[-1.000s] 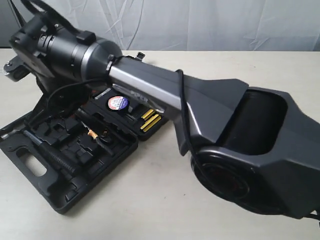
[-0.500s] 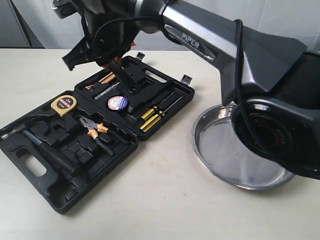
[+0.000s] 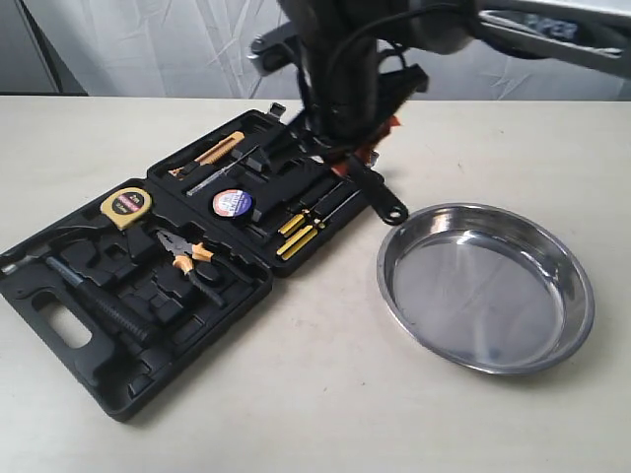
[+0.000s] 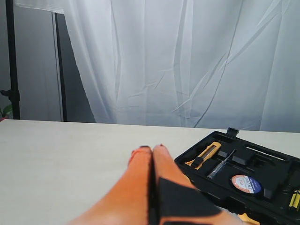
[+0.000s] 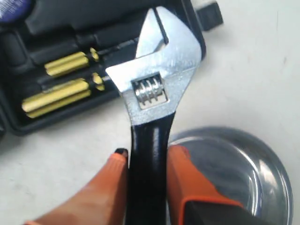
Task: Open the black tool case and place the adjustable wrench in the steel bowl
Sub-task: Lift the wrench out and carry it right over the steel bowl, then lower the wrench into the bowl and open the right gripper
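The black tool case (image 3: pixel 99 367) lies open on the left of the table, also showing in the left wrist view (image 4: pixel 205 140) and right wrist view (image 5: pixel 101 16). My right gripper (image 5: pixel 149 153) is shut on the black handle of the adjustable wrench (image 5: pixel 157 70), whose silver head points over the case's corner. In the exterior view this gripper (image 3: pixel 361 148) hangs above the case's right edge, and the wrench (image 3: pixel 378 195) slants down toward the steel bowl (image 3: pixel 483 213), which stands right of the case (image 5: pixel 243 164). My left gripper (image 4: pixel 152 149) is shut on nothing, above bare table left of the case.
In the case lie a yellow tape measure (image 3: pixel 125 205), orange-handled pliers (image 3: pixel 187 256), a long black ribbed-handled tool (image 3: pixel 110 312), yellow-handled screwdrivers (image 3: pixel 296 235), a round roll (image 3: pixel 233 203) and a yellow knife (image 3: pixel 212 153). A white curtain (image 4: pixel 187 61) hangs behind the table.
The right arm has risen and swung right from over the case's left half to its right edge, carrying the wrench toward the bowl. The bowl now shows in full.
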`<state>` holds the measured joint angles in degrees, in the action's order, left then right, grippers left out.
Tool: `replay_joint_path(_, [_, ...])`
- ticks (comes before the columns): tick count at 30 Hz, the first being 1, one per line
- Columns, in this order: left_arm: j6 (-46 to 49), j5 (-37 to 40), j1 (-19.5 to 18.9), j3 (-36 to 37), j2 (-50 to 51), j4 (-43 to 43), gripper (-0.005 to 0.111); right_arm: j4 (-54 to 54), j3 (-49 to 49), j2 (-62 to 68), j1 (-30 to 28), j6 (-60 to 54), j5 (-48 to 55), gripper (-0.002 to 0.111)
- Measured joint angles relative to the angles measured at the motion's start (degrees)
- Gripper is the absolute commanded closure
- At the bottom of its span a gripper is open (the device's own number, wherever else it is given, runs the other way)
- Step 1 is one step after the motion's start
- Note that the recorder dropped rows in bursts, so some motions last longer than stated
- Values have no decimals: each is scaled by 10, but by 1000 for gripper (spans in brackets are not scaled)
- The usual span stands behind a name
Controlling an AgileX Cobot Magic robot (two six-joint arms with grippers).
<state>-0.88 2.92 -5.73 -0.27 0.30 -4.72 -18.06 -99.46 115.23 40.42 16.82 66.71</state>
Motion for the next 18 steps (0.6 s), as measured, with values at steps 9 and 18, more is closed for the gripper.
replay_joint_path(9, [0, 0, 0, 0, 0, 0, 107, 1, 295, -119, -100, 53, -135, 109])
replay_joint_path(18, [0, 0, 0, 0, 0, 0, 107, 11, 393, -95, -151, 56, -251, 109])
